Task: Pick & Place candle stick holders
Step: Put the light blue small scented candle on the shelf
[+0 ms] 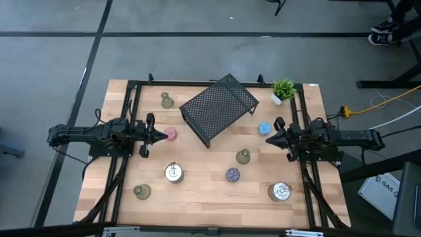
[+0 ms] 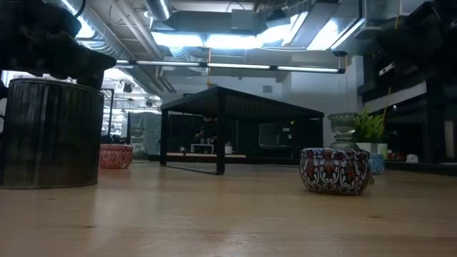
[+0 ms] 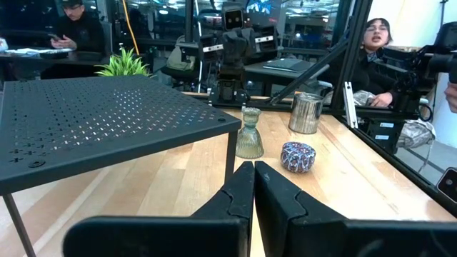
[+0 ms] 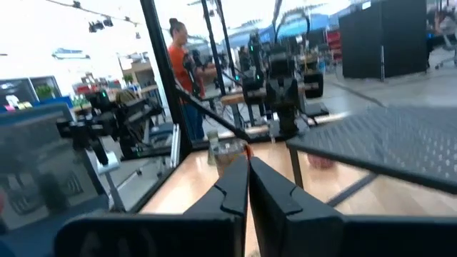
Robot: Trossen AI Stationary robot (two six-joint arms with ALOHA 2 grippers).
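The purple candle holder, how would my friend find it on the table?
Start at the black wire-mesh rack in the table's middle. Nearer the front edge sits the purple patterned holder, between two shiny silver canisters. It is a low round cup, unlike the taller olive-green glass holder beside it.

One camera looked straight down on the bench (image 1: 217, 191); another sat level at its surface; both caught the black rack (image 1: 218, 107).

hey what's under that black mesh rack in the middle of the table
Seen from table height, only bare wooden table shows between the legs of the black mesh rack; no holder stands there. From above, the rack's perforated top covers that spot, so its far corners stay unconfirmed.
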